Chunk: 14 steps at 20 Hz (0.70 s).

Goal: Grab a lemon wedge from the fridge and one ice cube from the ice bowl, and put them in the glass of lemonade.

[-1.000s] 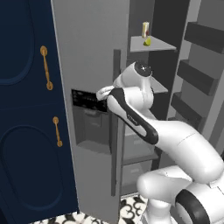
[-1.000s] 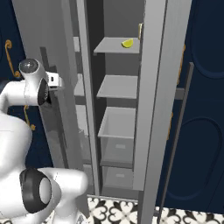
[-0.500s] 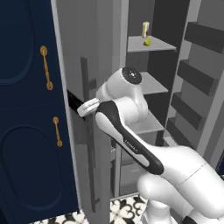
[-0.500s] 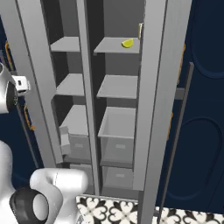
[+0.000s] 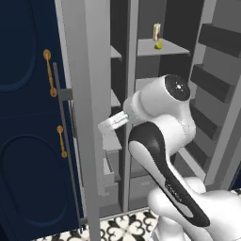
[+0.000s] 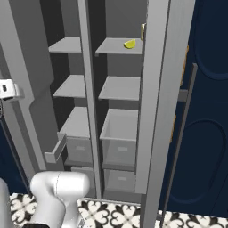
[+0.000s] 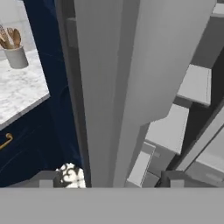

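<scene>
The grey fridge (image 6: 91, 111) stands with both doors swung wide. The lemon wedge (image 6: 130, 43) lies on the top right shelf, also seen as a small yellow-green piece (image 5: 159, 44), beside a slim pale-yellow container (image 5: 156, 30). My gripper (image 5: 102, 126) points left at the edge of the left door (image 5: 87, 94), well below and left of the wedge. In the hand view the gripper (image 7: 109, 179) is open, its fingertips (image 7: 43, 179) wide apart on either side of the door edge (image 7: 127, 87) and holding nothing. The ice bowl and the glass of lemonade are out of view.
Navy cabinets with gold handles (image 5: 47, 70) flank the fridge on the left. The right door (image 6: 167, 89) carries a dark bar handle (image 6: 183, 124). Grey drawers (image 6: 118, 142) fill the lower fridge. A marble counter (image 7: 22, 92) holds a white crock of wooden spoons (image 7: 16, 54). Patterned tiles (image 6: 116, 213) cover the floor.
The left fridge door has swung from partly open to wide open, with the arm sweeping left along with it. The jaws, shut on the handle before, now stand open.
</scene>
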### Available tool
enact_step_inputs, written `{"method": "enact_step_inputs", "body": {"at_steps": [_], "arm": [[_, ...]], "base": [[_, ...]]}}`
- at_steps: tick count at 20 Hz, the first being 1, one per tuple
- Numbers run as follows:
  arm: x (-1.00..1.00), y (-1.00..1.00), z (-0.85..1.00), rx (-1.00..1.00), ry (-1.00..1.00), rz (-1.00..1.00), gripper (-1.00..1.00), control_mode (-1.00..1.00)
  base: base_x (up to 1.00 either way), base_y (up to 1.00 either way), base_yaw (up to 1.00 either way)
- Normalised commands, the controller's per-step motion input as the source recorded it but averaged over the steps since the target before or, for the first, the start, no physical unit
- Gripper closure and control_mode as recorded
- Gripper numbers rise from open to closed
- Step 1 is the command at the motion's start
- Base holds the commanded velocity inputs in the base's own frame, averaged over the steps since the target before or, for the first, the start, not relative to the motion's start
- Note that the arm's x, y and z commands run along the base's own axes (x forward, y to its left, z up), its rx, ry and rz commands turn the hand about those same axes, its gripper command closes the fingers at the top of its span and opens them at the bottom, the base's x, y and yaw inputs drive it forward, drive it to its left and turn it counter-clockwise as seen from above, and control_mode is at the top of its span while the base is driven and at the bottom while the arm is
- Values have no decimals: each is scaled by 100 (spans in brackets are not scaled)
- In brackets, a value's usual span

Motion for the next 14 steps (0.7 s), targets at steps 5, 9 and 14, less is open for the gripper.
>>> {"method": "enact_step_inputs", "body": {"at_steps": [5, 9, 14], "arm": [[62, -57, 24, 15, -1, 7, -100, -100], [100, -12, 12, 26, 4, 36, -100, -100], [100, 13, 2, 17, 19, 44, -100, -100]], "base": [[0, 0, 0], [0, 0, 0], [0, 0, 0]]}}
